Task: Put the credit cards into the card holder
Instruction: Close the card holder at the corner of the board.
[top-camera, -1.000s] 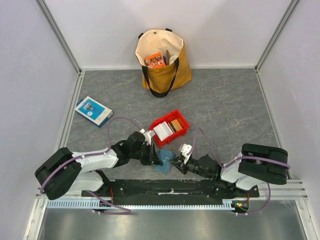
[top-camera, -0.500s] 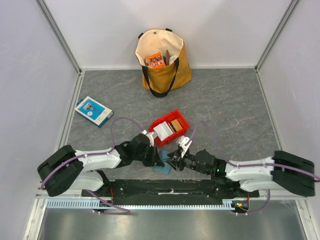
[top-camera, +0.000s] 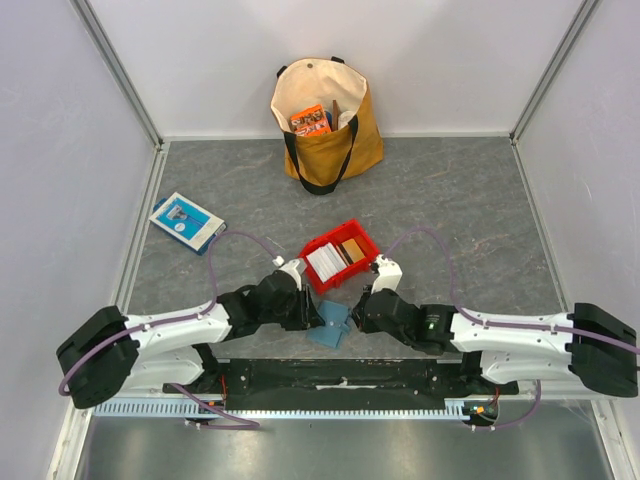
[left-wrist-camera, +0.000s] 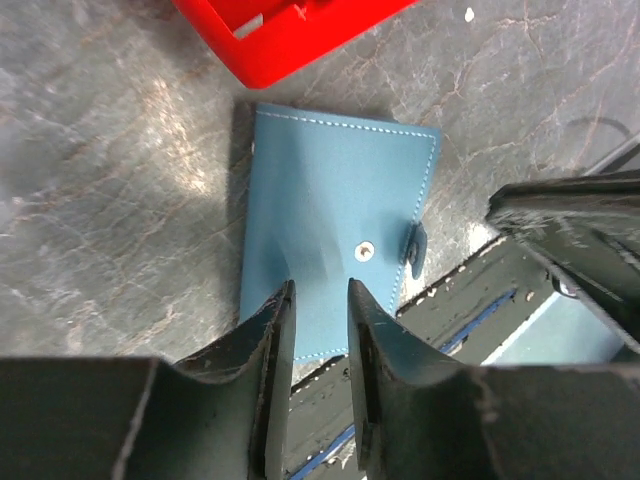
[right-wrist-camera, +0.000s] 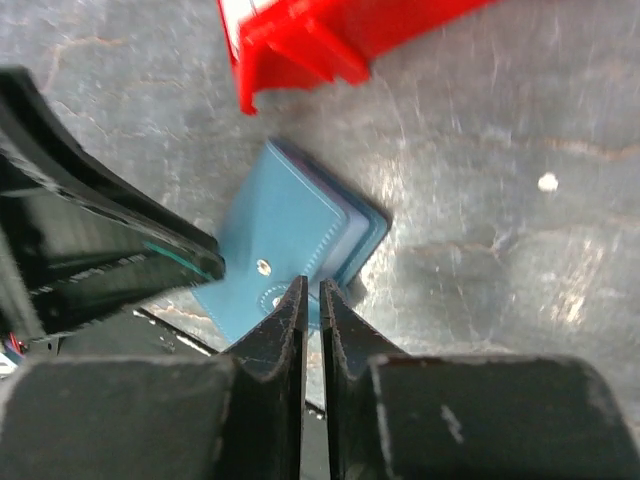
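The card holder (top-camera: 329, 323) is a teal wallet, unsnapped and flat on the table just in front of the red bin (top-camera: 362, 262). The credit cards stand in that bin as a white stack (top-camera: 325, 262) and a tan stack (top-camera: 352, 250). My left gripper (top-camera: 311, 314) hovers at the wallet's left edge. In the left wrist view the card holder (left-wrist-camera: 340, 225) lies beyond the left gripper (left-wrist-camera: 320, 298), which is open by a narrow gap with nothing in it. My right gripper (top-camera: 358, 313) is at the wallet's right edge. In its wrist view the right gripper (right-wrist-camera: 313, 290) is shut at the card holder's (right-wrist-camera: 285, 235) near corner.
A tan tote bag (top-camera: 326, 120) with a book in it stands at the back. A blue-and-white flat box (top-camera: 187, 221) lies at the left. The black base rail (top-camera: 340, 375) runs just below the wallet. The red bin (left-wrist-camera: 290, 45) sits close behind both grippers.
The right gripper has turned and shifted a little beside the wallet. The left gripper has barely moved, and its jaws have parted slightly.
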